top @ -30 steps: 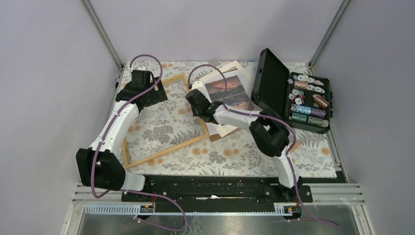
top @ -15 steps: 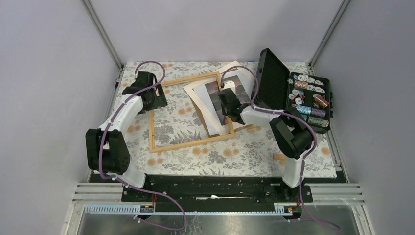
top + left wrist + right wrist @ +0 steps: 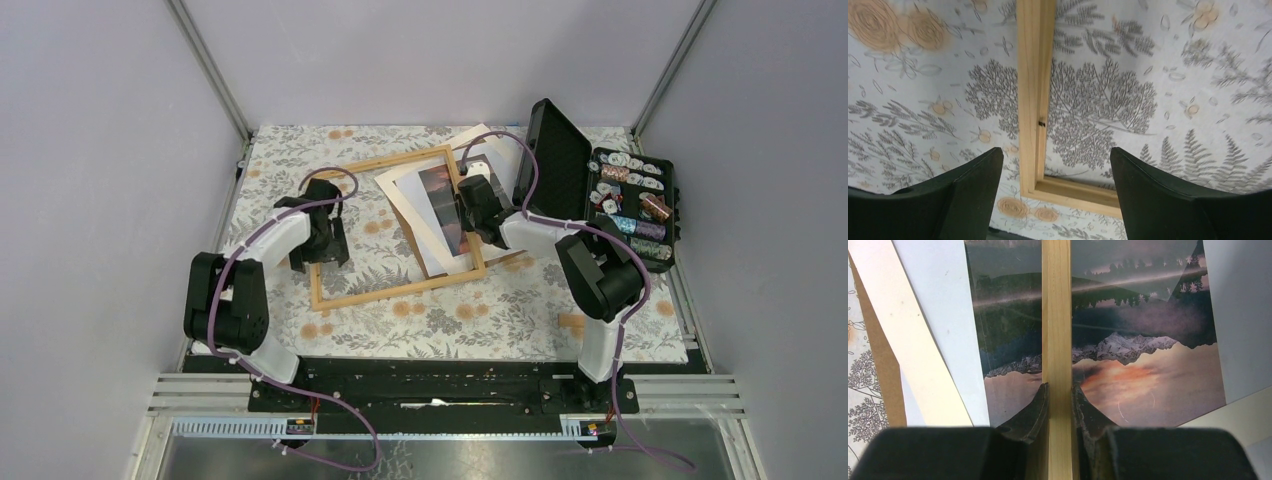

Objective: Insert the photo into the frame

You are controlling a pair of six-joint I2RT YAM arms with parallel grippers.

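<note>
The light-wood frame [image 3: 400,288] lies on the floral cloth, its right rail lying across the photo [image 3: 437,190]. The sunset photo shows on both sides of that rail in the right wrist view [image 3: 1148,340]. My right gripper [image 3: 468,202] is shut on the frame's right rail [image 3: 1057,315], a finger on each side of it [image 3: 1058,390]. My left gripper [image 3: 325,240] is open and holds nothing. It hangs over the frame's left rail [image 3: 1035,100] near the near-left corner, with the rail between its fingers [image 3: 1055,165] and apart from both.
A cream mat [image 3: 400,200] lies over the photo's sheet and a brown backing board [image 3: 500,262] lies under it; both show at the left of the right wrist view [image 3: 908,340]. An open black case [image 3: 560,170] with poker chips [image 3: 630,205] stands at the right.
The frame has swung right and now lies over the photo, held by my right gripper. My left gripper has moved from the far-left corner nearer along the left rail.
</note>
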